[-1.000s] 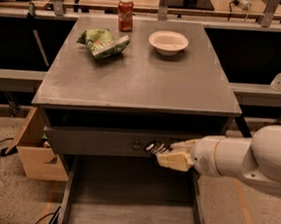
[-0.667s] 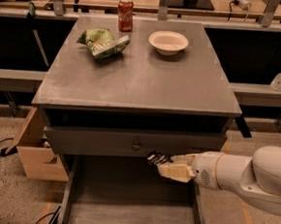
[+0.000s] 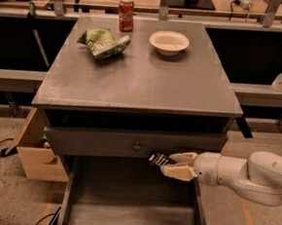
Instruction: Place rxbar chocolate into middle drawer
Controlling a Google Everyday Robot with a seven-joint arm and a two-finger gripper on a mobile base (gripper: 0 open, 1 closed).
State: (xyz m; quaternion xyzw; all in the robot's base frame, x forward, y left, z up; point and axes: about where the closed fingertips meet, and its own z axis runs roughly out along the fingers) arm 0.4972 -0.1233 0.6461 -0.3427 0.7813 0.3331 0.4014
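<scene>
Above middle drawer [image 3: 123,213], claw [image 3: 169,164] with rxbar chocolate [image 3: 158,159]

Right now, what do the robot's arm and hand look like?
The arm is smooth, round and white, like a fat tube, with a thin yellowish ring near the wrist. Its gripper, over the open drawer, has two stubby cream fingers. No cables or markings show.

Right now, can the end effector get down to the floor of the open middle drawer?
Probably yes. The end effector, gripping the rxbar chocolate, hangs over the back of the middle drawer, which is pulled out beneath it. Nothing shows between them; only the upper drawer front sits close behind.
</scene>
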